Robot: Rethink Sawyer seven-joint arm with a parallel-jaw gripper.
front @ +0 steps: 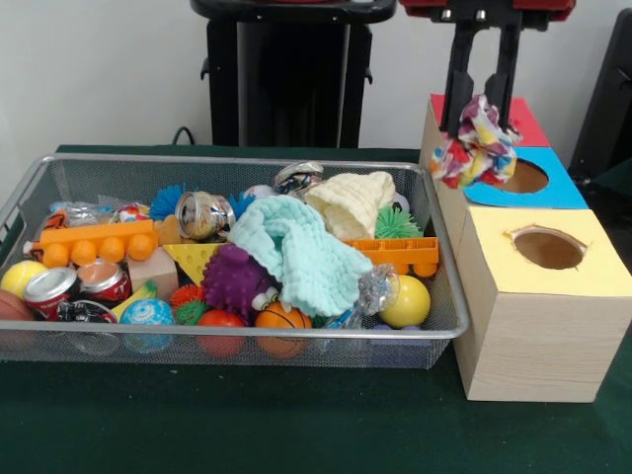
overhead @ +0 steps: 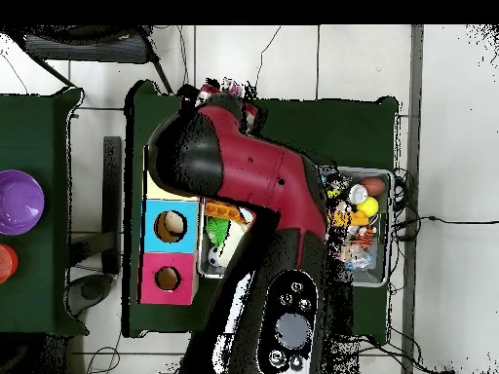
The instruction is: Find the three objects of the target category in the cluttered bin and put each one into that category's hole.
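Note:
My gripper (front: 482,120) hangs from the top right of the front view, shut on a crumpled multicoloured cloth (front: 478,146). The cloth dangles over the left edge of the blue-topped box (front: 553,193), just left of its round hole (front: 523,178). The wire mesh bin (front: 247,341) lies to the left, full of clutter: a light blue cloth (front: 296,252), a cream cloth (front: 351,202), balls, cans and orange plastic pieces. In the overhead view my arm (overhead: 249,185) hides the gripper and most of the bin (overhead: 382,175).
Three wooden boxes stand in a row right of the bin: red top (front: 523,118) at the back, blue in the middle, yellow top (front: 592,257) in front with its own hole (front: 549,249). A purple bowl (overhead: 19,202) sits on a side table in the overhead view.

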